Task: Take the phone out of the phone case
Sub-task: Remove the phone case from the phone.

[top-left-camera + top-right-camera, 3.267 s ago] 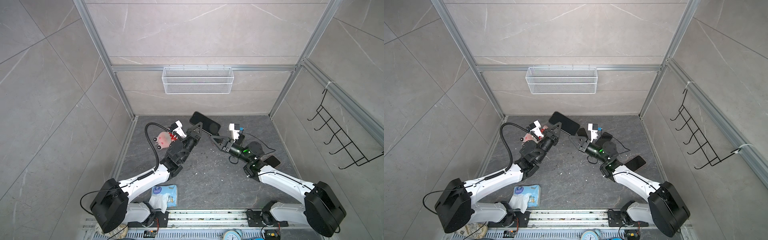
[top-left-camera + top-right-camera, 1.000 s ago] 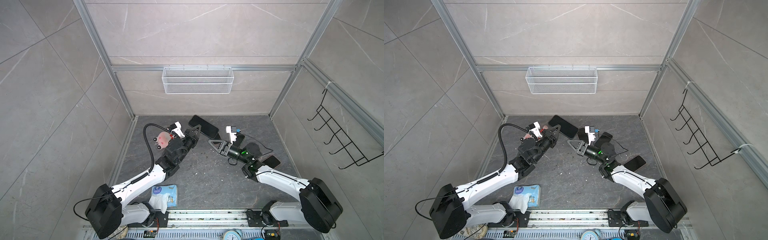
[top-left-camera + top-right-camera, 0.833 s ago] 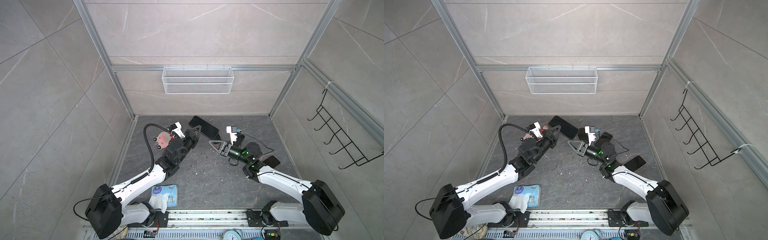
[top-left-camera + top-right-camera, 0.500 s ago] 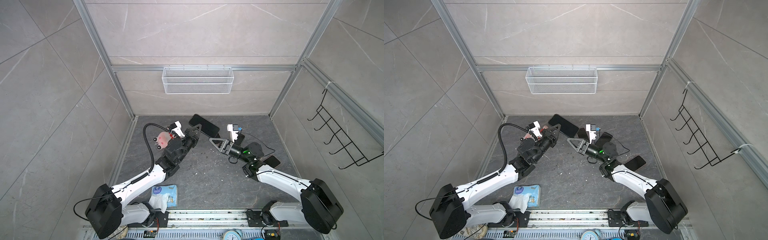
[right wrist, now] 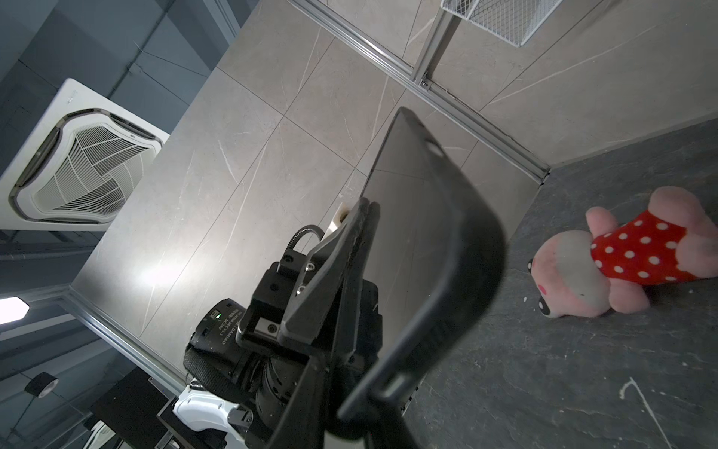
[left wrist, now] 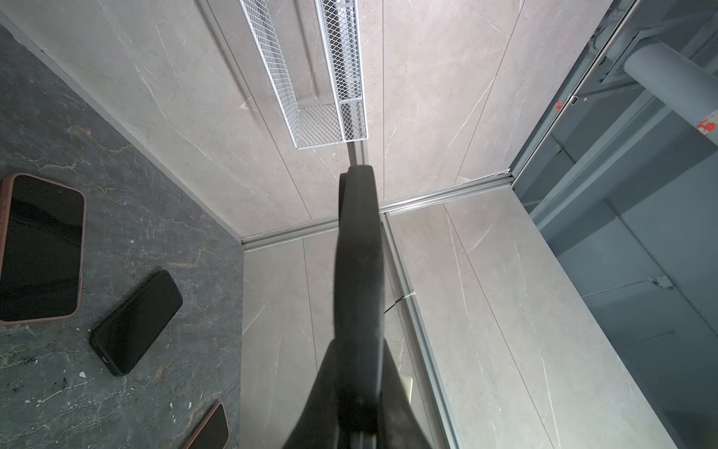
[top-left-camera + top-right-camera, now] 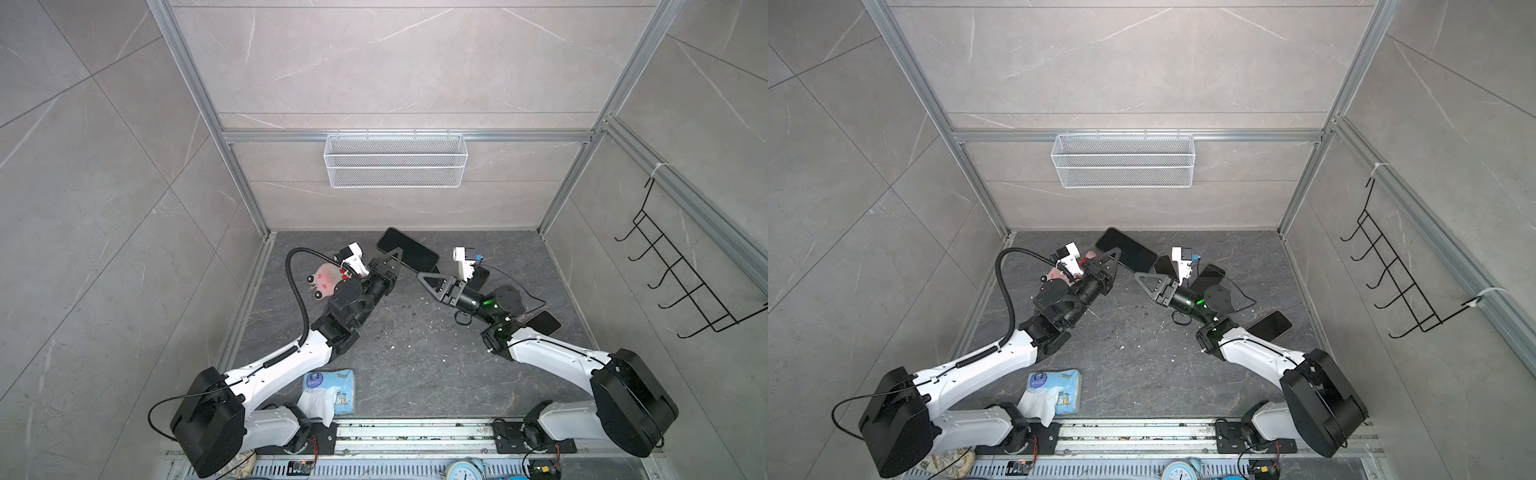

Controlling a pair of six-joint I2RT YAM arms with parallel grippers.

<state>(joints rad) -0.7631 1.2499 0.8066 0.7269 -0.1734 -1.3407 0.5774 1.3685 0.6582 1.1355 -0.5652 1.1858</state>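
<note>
A black phone (image 7: 409, 251) (image 7: 1127, 249) in a black phone case (image 5: 466, 241) is held up above the floor near the back wall. My left gripper (image 7: 392, 255) (image 7: 1111, 257) (image 6: 359, 350) is shut on one long side of it. The left wrist view shows it edge-on, rising from between the jaws. My right gripper (image 7: 422, 276) (image 7: 1139, 276) meets its near end. In the right wrist view the case's end, with its port cut-out, sits between the right jaws, which are open around it. The case looks bowed beside the glossy screen (image 5: 408, 217).
A pink plush toy (image 7: 324, 282) (image 5: 621, 256) lies on the floor behind the left arm. Other phones lie on the floor (image 6: 39, 248) (image 6: 136, 322) (image 7: 544, 322). A tissue pack (image 7: 328, 388) lies at the front, a wire basket (image 7: 395, 160) hangs on the back wall and a hook rack (image 7: 685, 274) on the right wall.
My right gripper has edged up to the phone's near end, and its jaws opened and narrowed again there. The left gripper keeps the phone in nearly the same place.
</note>
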